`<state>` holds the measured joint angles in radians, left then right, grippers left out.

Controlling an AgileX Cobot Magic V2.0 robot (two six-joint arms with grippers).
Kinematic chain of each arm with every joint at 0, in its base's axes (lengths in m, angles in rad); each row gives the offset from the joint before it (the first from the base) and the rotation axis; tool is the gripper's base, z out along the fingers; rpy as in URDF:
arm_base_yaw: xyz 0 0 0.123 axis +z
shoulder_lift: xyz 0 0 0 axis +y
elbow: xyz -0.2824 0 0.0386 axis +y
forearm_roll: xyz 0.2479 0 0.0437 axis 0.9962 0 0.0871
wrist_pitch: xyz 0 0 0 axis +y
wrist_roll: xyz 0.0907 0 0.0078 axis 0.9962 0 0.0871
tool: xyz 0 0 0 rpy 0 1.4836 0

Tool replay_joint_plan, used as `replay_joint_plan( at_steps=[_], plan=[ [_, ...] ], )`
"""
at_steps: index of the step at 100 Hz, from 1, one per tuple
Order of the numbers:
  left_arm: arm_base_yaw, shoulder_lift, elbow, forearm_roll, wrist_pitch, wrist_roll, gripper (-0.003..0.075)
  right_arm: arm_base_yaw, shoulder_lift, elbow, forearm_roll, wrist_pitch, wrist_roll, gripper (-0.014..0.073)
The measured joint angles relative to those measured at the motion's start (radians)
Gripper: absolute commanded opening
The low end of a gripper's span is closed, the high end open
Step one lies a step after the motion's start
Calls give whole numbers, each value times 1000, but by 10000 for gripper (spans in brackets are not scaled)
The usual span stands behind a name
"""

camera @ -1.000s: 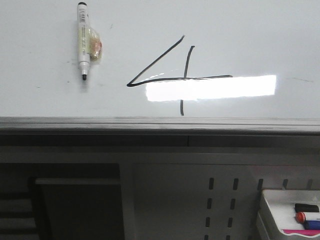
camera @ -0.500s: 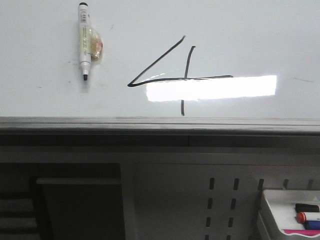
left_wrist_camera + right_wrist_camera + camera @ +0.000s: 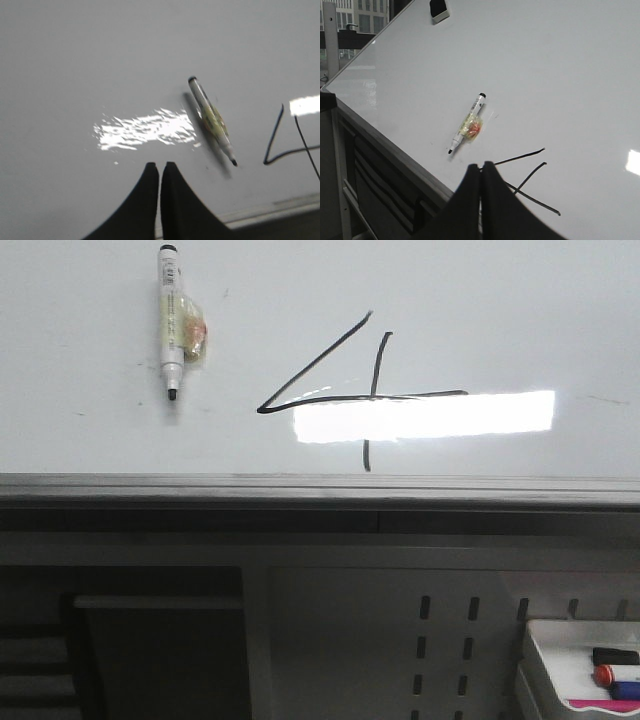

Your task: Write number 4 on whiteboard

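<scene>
A: Status on the end effectors?

B: Left gripper [image 3: 159, 167] has its fingers pressed together, nothing held, apart from the board. Right gripper [image 3: 481, 167] same: tips closed against each other, empty.

A: What's past them?

B: Front view, nearest first: white tray [image 3: 545, 660] with capped markers at lower right, grey perforated panel [image 3: 445, 640] beside it, then the whiteboard [image 3: 480, 300] above its grey edge rail. The number 4 [image 3: 345, 390] sits mid-board: slanted stroke, horizontal bar, vertical stroke crossing the bright light reflection [image 3: 425, 415].

A: Pen?

B: Marker [image 3: 171, 325] is stuck to the board left of the 4, uncapped tip down, yellowish lump on its barrel.
</scene>
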<state>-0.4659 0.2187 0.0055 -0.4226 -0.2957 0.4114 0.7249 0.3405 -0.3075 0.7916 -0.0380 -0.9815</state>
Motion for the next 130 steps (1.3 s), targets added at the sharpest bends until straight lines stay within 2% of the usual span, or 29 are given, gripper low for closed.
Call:
replay_joint_plan(
  at_steps=[5,19,41,51,130],
  plan=[
    [53,-19,0,75,27,-71,-20,0,0,0,0,0,0,-64],
    [182,-91,0,176,149,-125,-20,0,0,0,0,0,0,-64],
    [302,-223,0,202,526,-138,-20,0,0,0,0,0,0,-64],
    [323,-224,0,183,628,-140,-20,0,0,0,0,1,0,-64],
    [327,-224,-2,169,644,-163,-20,0,0,0,0,1,0,-64]
  ],
)
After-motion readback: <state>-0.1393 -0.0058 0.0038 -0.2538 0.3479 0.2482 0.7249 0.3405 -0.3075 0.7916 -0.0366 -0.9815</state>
